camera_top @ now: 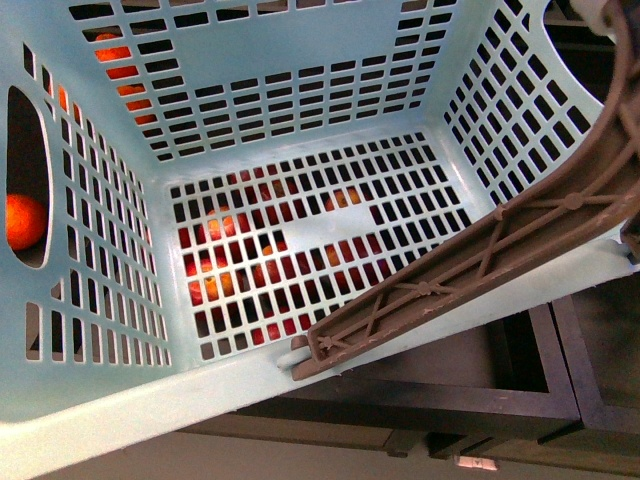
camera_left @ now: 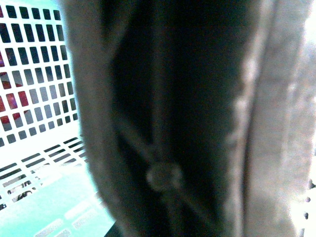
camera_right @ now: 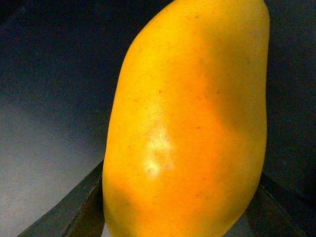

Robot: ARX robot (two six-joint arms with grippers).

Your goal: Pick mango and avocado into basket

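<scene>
The light teal basket [camera_top: 110,390] fills the front view, tilted, and I look down onto its slotted floor [camera_top: 320,215], where no fruit lies. Its brown handle [camera_top: 480,260] runs across the right rim. In the left wrist view the same handle [camera_left: 168,148] is a dark blur pressed against the camera. My left gripper is shut on the basket, but its fingers do not show. The yellow-orange mango [camera_right: 187,128] fills the right wrist view, held upright in my shut right gripper [camera_right: 180,219], with dark fingers [camera_right: 81,210] on both sides. The avocado is out of view.
Red and orange fruits [camera_top: 235,270] show through the floor slots, lying beneath the basket. An orange fruit [camera_top: 22,220] shows through the left wall's hand hole. A black shelf frame [camera_top: 480,395] runs under the basket's near right corner.
</scene>
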